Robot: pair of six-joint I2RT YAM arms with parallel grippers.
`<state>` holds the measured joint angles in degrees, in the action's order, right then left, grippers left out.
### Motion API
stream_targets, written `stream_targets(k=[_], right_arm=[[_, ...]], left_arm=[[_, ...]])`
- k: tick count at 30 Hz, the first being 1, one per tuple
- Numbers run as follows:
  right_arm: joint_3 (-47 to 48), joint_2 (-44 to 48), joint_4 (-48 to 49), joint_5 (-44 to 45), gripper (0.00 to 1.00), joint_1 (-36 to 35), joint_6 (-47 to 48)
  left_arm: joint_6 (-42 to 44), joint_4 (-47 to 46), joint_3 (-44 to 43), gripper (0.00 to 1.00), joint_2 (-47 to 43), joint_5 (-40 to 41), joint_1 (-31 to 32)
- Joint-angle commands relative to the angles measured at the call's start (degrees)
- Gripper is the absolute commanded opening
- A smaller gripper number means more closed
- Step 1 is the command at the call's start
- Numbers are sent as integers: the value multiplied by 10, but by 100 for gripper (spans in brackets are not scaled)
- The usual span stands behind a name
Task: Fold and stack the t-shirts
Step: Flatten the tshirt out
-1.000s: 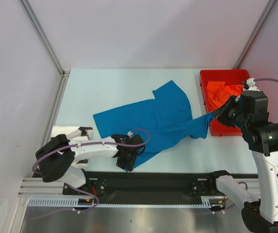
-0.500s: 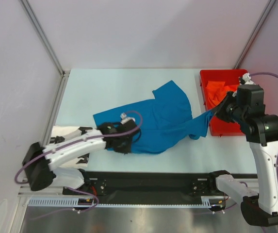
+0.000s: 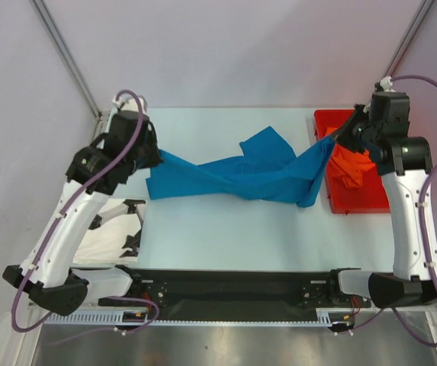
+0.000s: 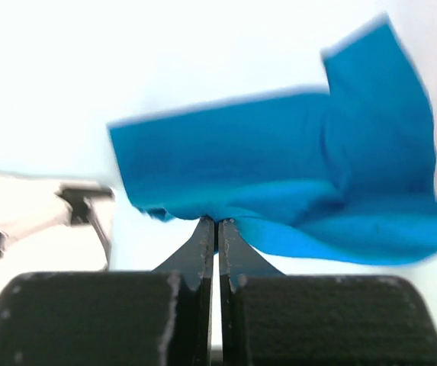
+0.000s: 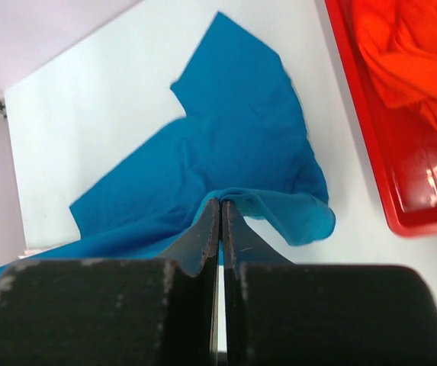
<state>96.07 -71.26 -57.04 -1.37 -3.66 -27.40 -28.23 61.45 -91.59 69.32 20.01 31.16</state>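
Note:
The bright blue t-shirt [image 3: 241, 177] hangs stretched between my two raised grippers above the table. My left gripper [image 3: 155, 155] is shut on its left edge, seen in the left wrist view [image 4: 217, 221] with blue cloth [image 4: 279, 175] just past the tips. My right gripper [image 3: 338, 137] is shut on its right edge, seen in the right wrist view [image 5: 221, 202] with the shirt [image 5: 233, 145] below. The orange t-shirt [image 3: 351, 162] lies crumpled in the red bin [image 3: 359, 200], also in the right wrist view [image 5: 409, 46]. The white shirt with black blotches [image 3: 107, 232] lies at the near left.
The red bin [image 5: 401, 206] stands at the table's right edge, right under my right gripper. A metal frame post [image 3: 65, 53] runs along the left side. The arm bases sit on a black rail [image 3: 233, 286] at the near edge.
My left gripper has taken the blue shirt's near edge and swung up and to the far left with it. My right gripper has stayed raised, still holding the shirt's right end.

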Motion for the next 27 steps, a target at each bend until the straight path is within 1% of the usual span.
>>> stream_targets(k=[1,2,4,5,7,8,10,11,13,14,17,19,20,21,22,23,24,27], right_arm=[[48,-31,71,-19,0,11,-2],[54,-39,75,-19,0,13,0],[64,-54,106,-24,0,17,2],[64,-56,118,-29,0,17,0],[71,-52,154,-37,0,21,-20],[80,-52,161,-44,0,22,-24],[106,-49,163,-43,0,22,-30],[132,-47,162,-41,0,22,-30],[149,-34,166,-40,0,21,-34],[154,-12,170,-36,0,22,-36],[152,30,187,-36,0,22,-34],[144,80,194,-41,0,22,-29],[141,97,199,-46,0,22,-27],[131,136,203,-48,0,21,-23],[126,157,214,-52,0,22,-20],[120,176,220,-53,0,22,-18],[117,216,225,-53,0,21,-13],[117,279,234,-57,0,21,-6]], left_arm=[[69,-20,-87,0,27,19,-53],[73,-25,-120,0,44,16,-76],[77,-33,-154,0,62,13,-93],[77,-37,-187,0,69,10,-99],[77,-44,-224,0,98,5,-103],[78,-41,-270,0,108,4,-104],[79,-37,-310,0,133,-10,-104],[78,-41,-337,0,135,-19,-105],[74,-46,-361,0,131,-30,-105],[75,-50,-379,0,127,-44,-105],[99,-79,-372,0,78,-80,-105],[115,-94,-361,0,43,-88,-104],[121,-102,-349,0,8,-95,-103],[131,-106,-342,0,-10,-99,-101],[139,-111,-328,0,-28,-103,-91],[144,-114,-326,0,-64,-104,-86],[154,-115,-323,0,-80,-109,-80],[174,-121,-311,0,-143,-127,-52]])
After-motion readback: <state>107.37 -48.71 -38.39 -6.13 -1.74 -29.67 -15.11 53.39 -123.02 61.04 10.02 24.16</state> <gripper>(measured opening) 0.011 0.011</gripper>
